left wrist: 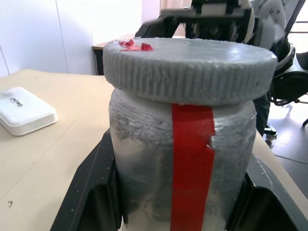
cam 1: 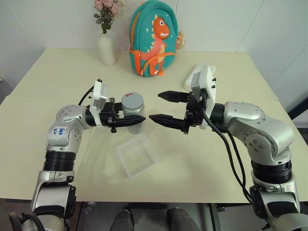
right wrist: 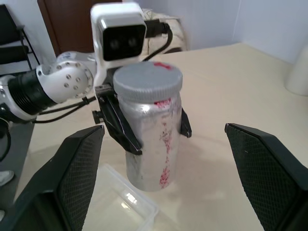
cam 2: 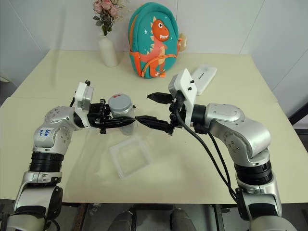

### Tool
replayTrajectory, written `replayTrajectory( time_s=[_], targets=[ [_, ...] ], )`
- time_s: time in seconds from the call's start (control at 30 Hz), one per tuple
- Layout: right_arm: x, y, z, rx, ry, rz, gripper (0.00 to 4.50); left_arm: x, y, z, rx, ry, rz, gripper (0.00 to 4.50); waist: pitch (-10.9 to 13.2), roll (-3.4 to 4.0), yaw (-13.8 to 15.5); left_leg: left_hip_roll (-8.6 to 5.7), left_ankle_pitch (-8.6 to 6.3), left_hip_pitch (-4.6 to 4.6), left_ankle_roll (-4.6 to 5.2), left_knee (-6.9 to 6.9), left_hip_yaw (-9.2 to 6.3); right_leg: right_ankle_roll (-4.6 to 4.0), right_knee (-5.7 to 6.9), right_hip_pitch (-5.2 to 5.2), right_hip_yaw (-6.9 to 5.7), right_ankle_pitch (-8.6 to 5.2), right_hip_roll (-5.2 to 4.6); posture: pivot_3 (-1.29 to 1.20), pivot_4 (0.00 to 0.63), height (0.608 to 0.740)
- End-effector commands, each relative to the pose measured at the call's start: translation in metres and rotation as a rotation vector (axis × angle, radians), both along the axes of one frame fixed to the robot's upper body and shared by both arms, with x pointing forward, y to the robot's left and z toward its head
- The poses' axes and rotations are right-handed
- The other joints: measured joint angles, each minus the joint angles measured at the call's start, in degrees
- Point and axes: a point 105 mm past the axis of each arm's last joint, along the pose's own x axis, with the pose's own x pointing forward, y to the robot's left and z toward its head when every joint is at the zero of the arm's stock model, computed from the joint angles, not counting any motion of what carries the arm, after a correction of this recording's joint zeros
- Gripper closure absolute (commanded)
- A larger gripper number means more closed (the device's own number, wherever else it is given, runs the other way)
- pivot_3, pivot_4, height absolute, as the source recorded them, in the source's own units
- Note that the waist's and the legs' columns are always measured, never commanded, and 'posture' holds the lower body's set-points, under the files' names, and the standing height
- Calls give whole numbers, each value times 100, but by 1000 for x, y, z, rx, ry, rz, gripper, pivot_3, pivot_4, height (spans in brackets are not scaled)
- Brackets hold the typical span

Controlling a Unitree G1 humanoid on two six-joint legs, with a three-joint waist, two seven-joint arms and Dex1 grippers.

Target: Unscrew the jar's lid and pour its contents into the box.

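Grey-capped and upright, the jar (cam 1: 133,111) sits clamped in the left gripper (cam 1: 129,120) above the middle of the desk (cam 1: 202,159), its lid (cam 1: 132,99) seemingly screwed on. The right gripper (cam 1: 161,107) faces it from just beside, fingers spread wide and holding nothing. Beneath the jar, toward the desk's near edge, lies the clear box (cam 1: 137,155). A vase (cam 1: 107,48) and backpack (cam 1: 154,38) line the far edge.

You get bright, even indoor light over the table (cam 1: 202,159), with only soft, faint shadows under the arms. Head views are sharp. In the left wrist view the jar (left wrist: 183,159) looms close and grainy; the right wrist view softens slightly toward the background.
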Motion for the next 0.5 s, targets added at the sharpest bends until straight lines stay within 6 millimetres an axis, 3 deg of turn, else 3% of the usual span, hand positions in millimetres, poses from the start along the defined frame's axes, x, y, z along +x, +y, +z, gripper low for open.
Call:
replayTrajectory(
  time_s=[0.03,0.23,0.5],
  targets=[
    [-6,1,21,75,-68,0,285,-1,0,15,-8,-63,-11,2443,0,0,3,0,0,0,0,0,0,0,0,0,0,0,0,0,150,740],
    [8,20,29,150,-77,-41,285,2,-7,16,-11,-63,-52,2443,0,1,-10,0,0,0,0,-1,0,0,1,-1,0,0,1,0,150,740],
    [5,44,33,199,-63,39,285,2,-14,17,-5,-71,-93,2443,0,1,2,0,0,-2,0,-3,-1,0,1,-3,-2,0,0,0,150,740]
  ],
)
